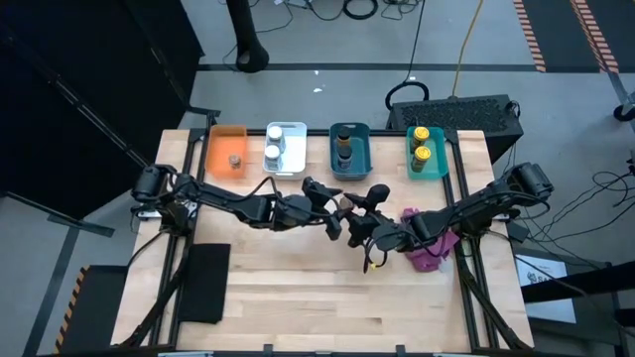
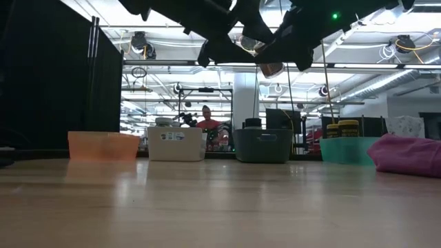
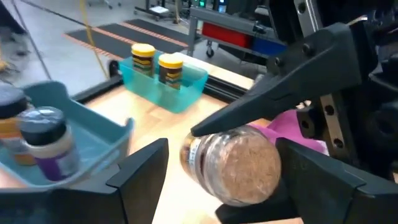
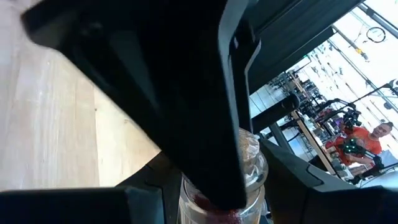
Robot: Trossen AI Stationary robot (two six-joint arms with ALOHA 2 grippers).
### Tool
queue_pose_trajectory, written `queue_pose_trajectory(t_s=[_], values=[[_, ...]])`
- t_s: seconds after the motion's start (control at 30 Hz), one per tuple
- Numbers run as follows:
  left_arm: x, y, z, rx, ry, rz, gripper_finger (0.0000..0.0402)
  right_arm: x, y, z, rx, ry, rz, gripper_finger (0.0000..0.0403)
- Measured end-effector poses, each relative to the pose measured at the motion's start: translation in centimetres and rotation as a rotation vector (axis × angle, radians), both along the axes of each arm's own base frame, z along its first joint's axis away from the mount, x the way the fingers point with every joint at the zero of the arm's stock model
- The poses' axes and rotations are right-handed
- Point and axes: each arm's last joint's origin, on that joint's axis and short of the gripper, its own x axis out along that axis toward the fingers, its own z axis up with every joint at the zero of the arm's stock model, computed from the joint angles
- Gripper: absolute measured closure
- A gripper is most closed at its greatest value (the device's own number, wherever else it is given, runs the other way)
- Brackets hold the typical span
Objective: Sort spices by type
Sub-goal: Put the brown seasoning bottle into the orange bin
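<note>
Spice jar [image 3: 239, 167] clamped by right end effector [image 1: 349, 205].

Two dark, near-black arms: the left arm [image 1: 228, 201] and the right arm [image 1: 476, 210] are built of slim matte links joined by bulkier rounded joint housings, with black cables trailing from their bases at 9 and 3 o'clock. The left gripper [image 3: 221, 180] has broad, flat, angular black fingers [image 3: 140, 174]. The right gripper [image 1: 349, 210] matches it; a yellow cable end hangs below its wrist. A green indicator light [image 2: 335, 16] glows on one arm's housing (low view).
</note>
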Motion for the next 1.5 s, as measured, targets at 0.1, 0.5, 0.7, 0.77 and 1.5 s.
queue_pose_trajectory(t_s=[0.1, 0.5, 0.7, 0.77, 1.5], values=[[0.3, -0.1, -0.4, -0.025, -0.011, -0.034, 0.0100, 0.0, 0.0, 0.0, -0.001, 0.002, 0.001, 0.0248], [1.5, 0.4, -2.0, -0.055, -0.042, -0.016, 0.0114, -0.1, 0.0, -0.3, -0.001, 0.019, -0.003, 0.0248], [1.4, 0.5, -2.2, -0.045, -0.021, -0.019, 0.0199, -0.1, -0.1, -0.4, 0.016, 0.009, -0.006, 0.0248], [1.4, 0.4, -2.2, -0.039, -0.018, -0.022, 0.0203, -0.1, -0.1, -0.4, 0.019, 0.008, -0.007, 0.0248], [-1.3, 1.9, 0.3, -0.015, 0.151, -0.018, 0.0223, 0.0, 0.0, 0.5, 0.092, -0.085, -0.006, 0.0128]])
